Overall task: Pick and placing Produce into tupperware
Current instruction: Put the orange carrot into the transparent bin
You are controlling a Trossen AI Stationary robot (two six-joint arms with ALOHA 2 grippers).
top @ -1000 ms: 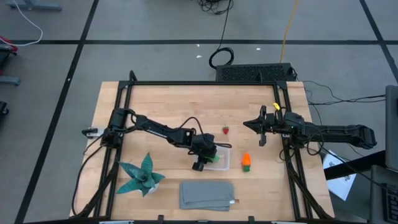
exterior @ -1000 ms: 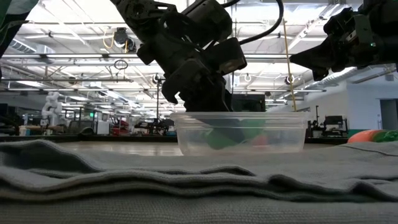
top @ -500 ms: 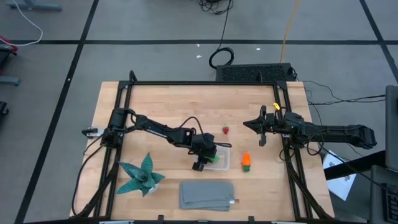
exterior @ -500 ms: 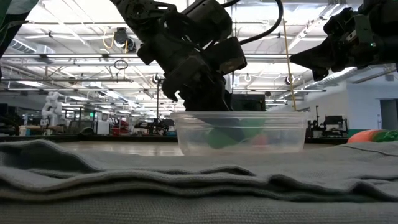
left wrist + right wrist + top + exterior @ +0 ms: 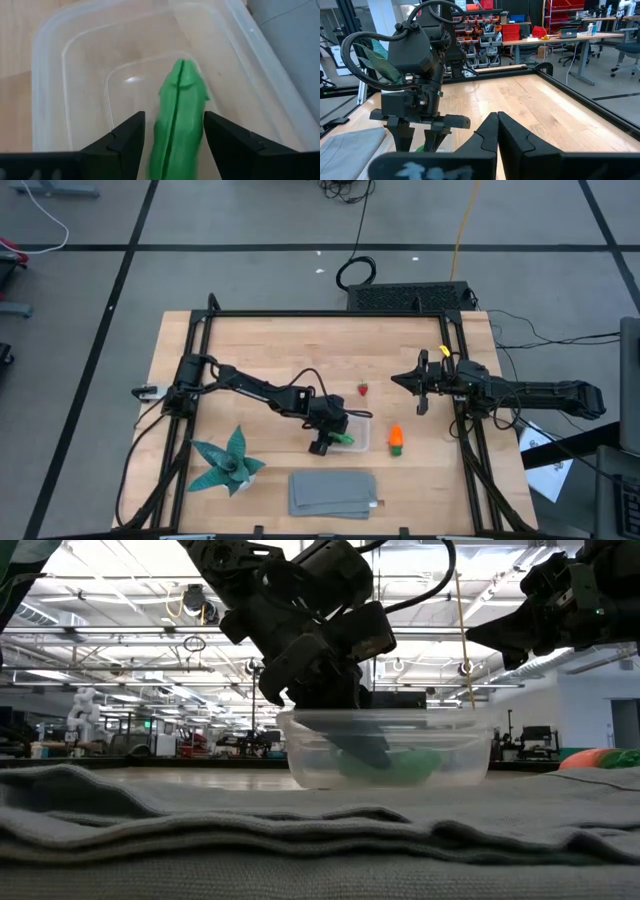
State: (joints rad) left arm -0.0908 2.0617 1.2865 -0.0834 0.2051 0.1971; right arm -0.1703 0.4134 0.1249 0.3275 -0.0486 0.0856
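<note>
The green pod [image 5: 179, 115] lies lengthwise between the fingers of my left gripper [image 5: 174, 127], inside the clear tupperware [image 5: 360, 442]. In the low view the pod [image 5: 400, 765] sits low in the tupperware [image 5: 470, 745]. The red strawberry piece [image 5: 362, 389] lies on the table beyond the tupperware. The orange carrot piece [image 5: 396, 439] lies on the table to its right. My right gripper [image 5: 420, 385] is shut and empty, raised over the table's right part. My left gripper has the pod's near part [image 5: 172, 145] between its two open fingers, at its two long sides. The fingers [image 5: 355, 740] come slanting down from above into the tupperware and lie along the pod. The pod's far end [image 5: 182, 70] rests on the tupperware's floor.
A teal spiky leaf plant [image 5: 228, 462] stands at the near left. A folded grey cloth [image 5: 333, 492] lies near the front edge and fills the low view's foreground [image 5: 300, 830]. A black frame [image 5: 330, 312] rims the table.
My left gripper has opened wider in the tupperware around the green pod. The pod now sits lower, down at the tupperware's floor.
</note>
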